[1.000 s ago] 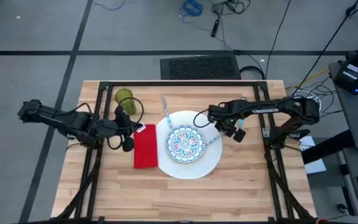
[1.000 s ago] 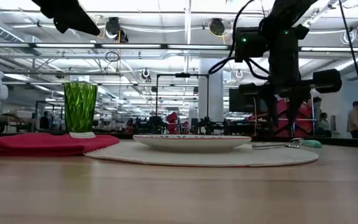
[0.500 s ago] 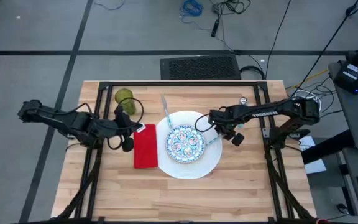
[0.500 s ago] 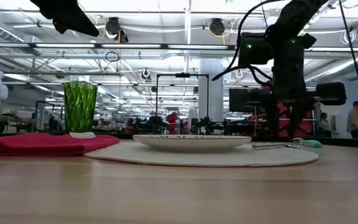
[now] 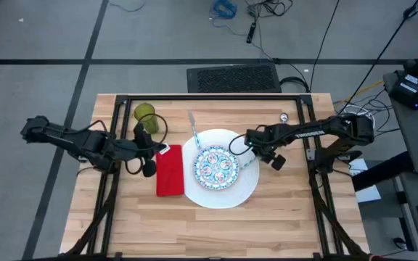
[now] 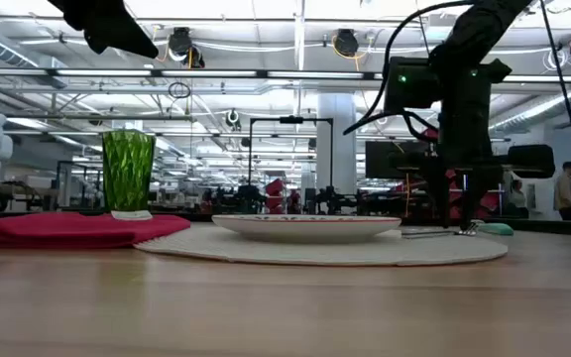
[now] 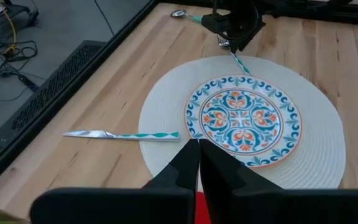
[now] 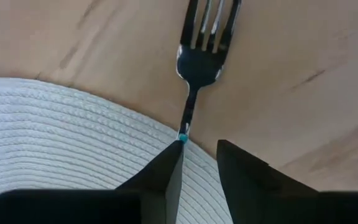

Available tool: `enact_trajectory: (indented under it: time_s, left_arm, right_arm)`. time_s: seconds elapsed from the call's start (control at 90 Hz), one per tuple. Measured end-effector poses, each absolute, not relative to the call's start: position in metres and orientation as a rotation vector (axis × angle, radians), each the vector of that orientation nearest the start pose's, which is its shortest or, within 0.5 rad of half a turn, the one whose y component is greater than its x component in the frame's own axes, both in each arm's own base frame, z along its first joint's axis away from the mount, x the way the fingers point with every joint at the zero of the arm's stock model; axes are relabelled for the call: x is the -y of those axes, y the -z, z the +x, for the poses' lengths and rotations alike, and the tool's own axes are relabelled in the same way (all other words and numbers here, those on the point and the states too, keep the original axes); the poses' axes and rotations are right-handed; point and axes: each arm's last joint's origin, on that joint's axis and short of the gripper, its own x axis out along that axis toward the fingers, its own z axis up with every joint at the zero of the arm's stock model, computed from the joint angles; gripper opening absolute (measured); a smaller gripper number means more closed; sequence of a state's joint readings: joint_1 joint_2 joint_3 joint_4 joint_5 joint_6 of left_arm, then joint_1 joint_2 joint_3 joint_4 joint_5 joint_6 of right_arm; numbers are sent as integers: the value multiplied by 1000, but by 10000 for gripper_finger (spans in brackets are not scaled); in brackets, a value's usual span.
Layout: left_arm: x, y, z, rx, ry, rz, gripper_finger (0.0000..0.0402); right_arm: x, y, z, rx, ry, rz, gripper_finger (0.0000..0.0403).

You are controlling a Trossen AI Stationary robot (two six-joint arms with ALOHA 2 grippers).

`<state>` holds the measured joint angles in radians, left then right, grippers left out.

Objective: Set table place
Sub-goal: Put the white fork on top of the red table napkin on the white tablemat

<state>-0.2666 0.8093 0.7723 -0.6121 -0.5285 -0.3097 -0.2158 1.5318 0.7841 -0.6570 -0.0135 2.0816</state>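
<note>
A large white round woven placemat lies mid-table with the small blue-patterned plate [image 5: 216, 165] on it. The red napkin [image 5: 170, 171] lies to its left, and the green tumbler [image 5: 144, 113] stands behind the napkin. The fork [image 8: 205, 43] lies at the placemat's right edge, its teal handle on the rim. My right gripper [image 8: 197, 155] is low over it, narrowly open. My left gripper [image 7: 197, 149] is shut and hangs high over the napkin's edge. My right gripper points down over the fork where the neck meets the teal handle [image 8: 183, 135]. One finger [image 8: 166, 171] covers the handle there, and I cannot tell whether it touches. The fork lies flat, tines on the wood.
A teal-handled knife [image 5: 192, 125] lies on the wood behind the plate and placemat. A spoon [image 5: 284, 117] lies at the far right by the black frame. The near half of the table [image 5: 216, 232] is bare wood.
My right gripper has come down onto the fork and moved a little toward the plate. The fork and the other things have stayed where they were.
</note>
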Motion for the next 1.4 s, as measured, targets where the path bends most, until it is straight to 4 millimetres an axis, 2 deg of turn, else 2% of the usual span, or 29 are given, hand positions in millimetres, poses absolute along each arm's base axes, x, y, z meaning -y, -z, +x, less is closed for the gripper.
enact_trajectory:
  time_s: [0.167,0.922,1.4]
  left_arm:
    - [28,-289,157,-552,-342,-49,0]
    - [28,-289,157,-553,-341,-73,0]
    - [30,-284,163,-585,-345,-58,0]
  right_arm:
    - [55,-150,243,-645,1543,1827,55]
    - [61,-155,245,-646,1487,1803,71]
    - [65,-153,243,-610,1541,1798,71]
